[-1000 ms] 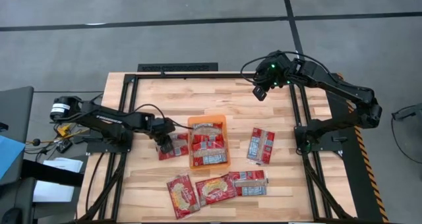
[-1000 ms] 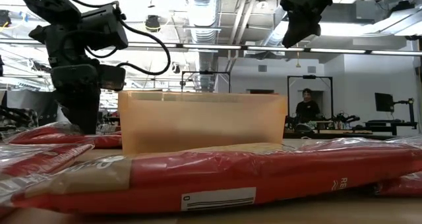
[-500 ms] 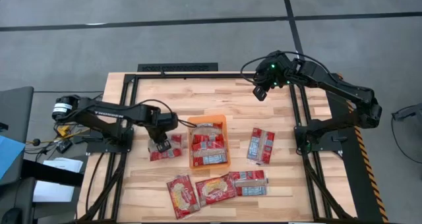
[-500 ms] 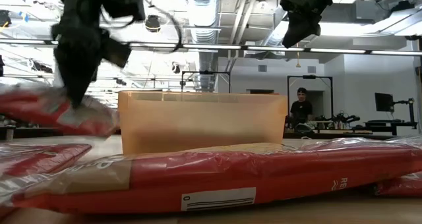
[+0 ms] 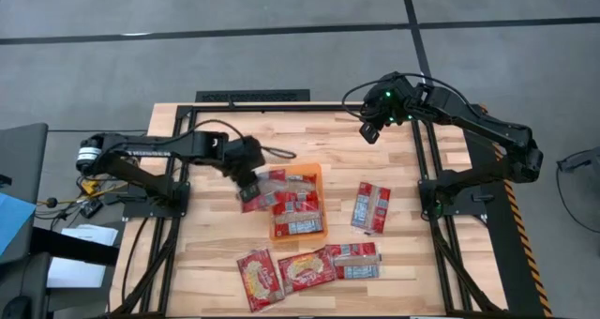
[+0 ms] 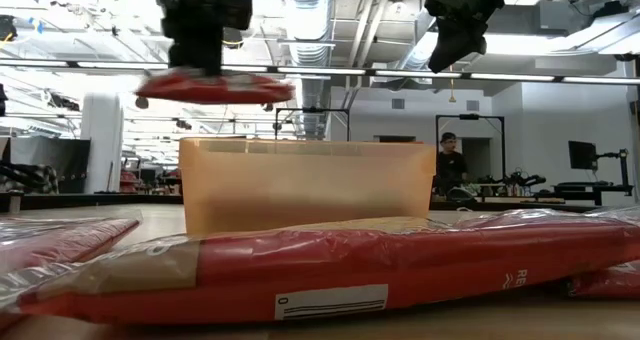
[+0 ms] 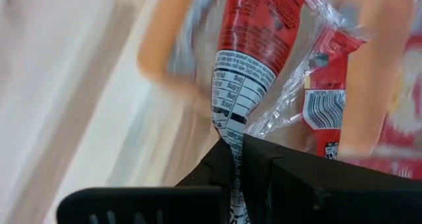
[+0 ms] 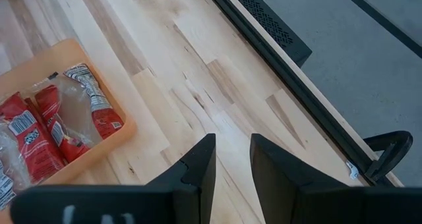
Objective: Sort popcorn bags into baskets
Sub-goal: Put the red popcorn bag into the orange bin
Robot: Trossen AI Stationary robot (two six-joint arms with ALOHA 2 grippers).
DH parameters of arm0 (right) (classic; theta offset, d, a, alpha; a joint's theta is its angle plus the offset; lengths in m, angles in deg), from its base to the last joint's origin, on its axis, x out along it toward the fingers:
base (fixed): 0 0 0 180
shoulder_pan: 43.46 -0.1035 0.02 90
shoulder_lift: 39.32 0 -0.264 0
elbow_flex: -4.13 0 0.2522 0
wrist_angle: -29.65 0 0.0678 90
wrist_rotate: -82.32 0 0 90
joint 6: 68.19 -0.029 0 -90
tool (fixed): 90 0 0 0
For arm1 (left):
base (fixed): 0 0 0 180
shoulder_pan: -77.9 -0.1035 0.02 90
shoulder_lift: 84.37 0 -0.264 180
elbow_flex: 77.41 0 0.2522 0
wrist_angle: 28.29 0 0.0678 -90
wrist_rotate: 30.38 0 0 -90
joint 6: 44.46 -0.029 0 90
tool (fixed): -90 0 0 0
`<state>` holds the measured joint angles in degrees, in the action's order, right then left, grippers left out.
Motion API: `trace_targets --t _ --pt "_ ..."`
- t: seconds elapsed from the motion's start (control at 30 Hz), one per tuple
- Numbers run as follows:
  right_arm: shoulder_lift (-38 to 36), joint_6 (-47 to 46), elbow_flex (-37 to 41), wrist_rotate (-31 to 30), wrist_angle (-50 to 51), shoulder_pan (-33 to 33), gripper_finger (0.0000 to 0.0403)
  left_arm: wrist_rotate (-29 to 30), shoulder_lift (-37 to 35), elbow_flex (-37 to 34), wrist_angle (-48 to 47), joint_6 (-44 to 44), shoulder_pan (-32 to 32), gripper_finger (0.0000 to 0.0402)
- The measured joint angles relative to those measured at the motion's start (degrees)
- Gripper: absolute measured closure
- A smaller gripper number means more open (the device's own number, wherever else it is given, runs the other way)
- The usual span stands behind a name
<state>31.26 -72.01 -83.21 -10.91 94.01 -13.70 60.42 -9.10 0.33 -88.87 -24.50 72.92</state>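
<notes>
While the left gripper [image 5: 250, 169] pinches one popcorn bag [image 5: 262, 188] by its end, fingers closed tight on the crimped seam, that bag hangs clear above the near-left wall of the orange basket [image 5: 317, 174], so the step in hand looks like the carry-over before a drop; the next move probably calls for a short shift inward until the bag lies wholly inside the rim, then a release; the basket already holds other bags [image 5: 298, 211], leaving little flat room, and a corner could catch on the wall; three more bags [image 5: 310, 267] lie on the table [image 5: 216, 141] near its front edge and a fourth right of the basket; the right gripper [image 5: 369, 129] waits high over the far side, fingers parted and empty, well apart.
</notes>
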Motion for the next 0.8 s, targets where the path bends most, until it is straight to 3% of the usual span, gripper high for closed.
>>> trace_targets --t 0.3,0.6,0.8 --pt "0.0 -0.2 0.0 0.0 0.2 0.3 0.0284 -0.3 9.1 1.2 11.0 -8.9 -4.3 0.0401" --pt "0.0 -0.2 0.0 0.1 0.4 0.4 0.0284 -0.1 20.2 10.3 12.4 -15.6 -4.9 0.0401" --pt "0.0 -0.2 0.0 0.1 0.8 0.4 0.0285 0.6 25.4 12.3 12.1 -16.4 -4.9 0.0401"
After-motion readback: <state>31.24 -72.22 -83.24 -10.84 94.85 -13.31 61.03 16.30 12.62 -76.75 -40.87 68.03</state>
